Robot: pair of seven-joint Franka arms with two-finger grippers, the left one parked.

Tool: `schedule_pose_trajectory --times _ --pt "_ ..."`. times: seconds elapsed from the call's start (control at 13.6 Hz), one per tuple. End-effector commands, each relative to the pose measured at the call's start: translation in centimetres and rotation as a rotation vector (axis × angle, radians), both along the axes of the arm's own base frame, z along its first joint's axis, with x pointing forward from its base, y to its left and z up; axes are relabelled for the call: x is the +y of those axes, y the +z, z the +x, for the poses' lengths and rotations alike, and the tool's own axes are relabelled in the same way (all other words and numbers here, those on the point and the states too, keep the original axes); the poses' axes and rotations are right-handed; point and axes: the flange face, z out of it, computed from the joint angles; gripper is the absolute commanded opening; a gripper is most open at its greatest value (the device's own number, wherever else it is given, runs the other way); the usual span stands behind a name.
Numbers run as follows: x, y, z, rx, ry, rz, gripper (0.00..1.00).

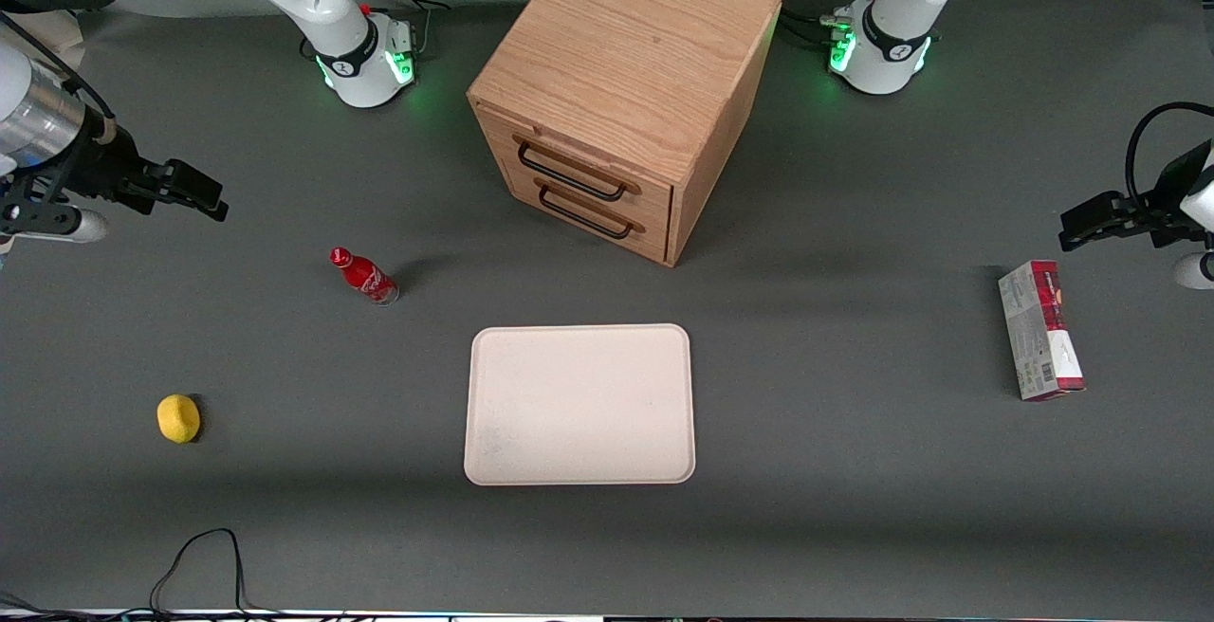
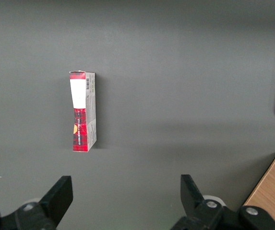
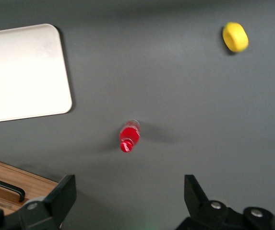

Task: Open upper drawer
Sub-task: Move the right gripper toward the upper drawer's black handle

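A: What lies ahead of the gripper (image 3: 130, 196)?
B: Its jaws stand wide apart above the grey bench (image 3: 185, 96). A red bottle (image 3: 129, 135) stands just ahead of the gap.
A: And farther out?
B: A yellow fruit (image 3: 235, 37), a cream tray (image 3: 22, 72), and the cabinet's black handle (image 3: 5, 185) beside one jaw.

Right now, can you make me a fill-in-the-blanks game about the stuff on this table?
1. The wooden cabinet has ____ drawers, and the upper drawer is shut.
2. The gripper hangs open above the table at the working arm's end, holding ____.
3. The small bottle with the cap on is colored ____.
4. The lemon sits ____ to the front camera than the bottle.

Missing words: two; nothing; red; nearer
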Motion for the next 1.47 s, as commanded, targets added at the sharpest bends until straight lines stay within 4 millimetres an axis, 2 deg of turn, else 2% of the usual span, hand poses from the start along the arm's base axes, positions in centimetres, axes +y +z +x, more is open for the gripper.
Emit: schedule_pose_trajectory --times 0.0,0.15,0.37,0.51,0.73,0.88,0.95,1.1,1.25,1.39 --pt "3.8 0.0 3.2 -0.004 0.060 0.010 1.00" --pt "8.6 0.0 3.8 -0.008 0.147 0.030 1.00" --pt "15.9 -0.9 1.9 0.014 0.289 0.057 1.00" --pt "20.8 -0.8 -0.2 0.013 0.448 0.065 1.00" --pt "26.3 -0.7 -3.4 0.014 0.809 0.109 1.00" --pt "29.8 -2.0 -5.0 0.049 0.917 0.163 1.00" --pt "30.7 -3.2 -5.4 0.082 0.938 0.206 1.00" --pt "31.9 -7.0 -4.3 0.135 1.039 0.281 1.00" --pt "32.8 -10.0 -3.8 0.157 1.087 0.320 1.00" --pt "33.8 -11.7 -4.4 0.151 1.096 0.326 1.00"
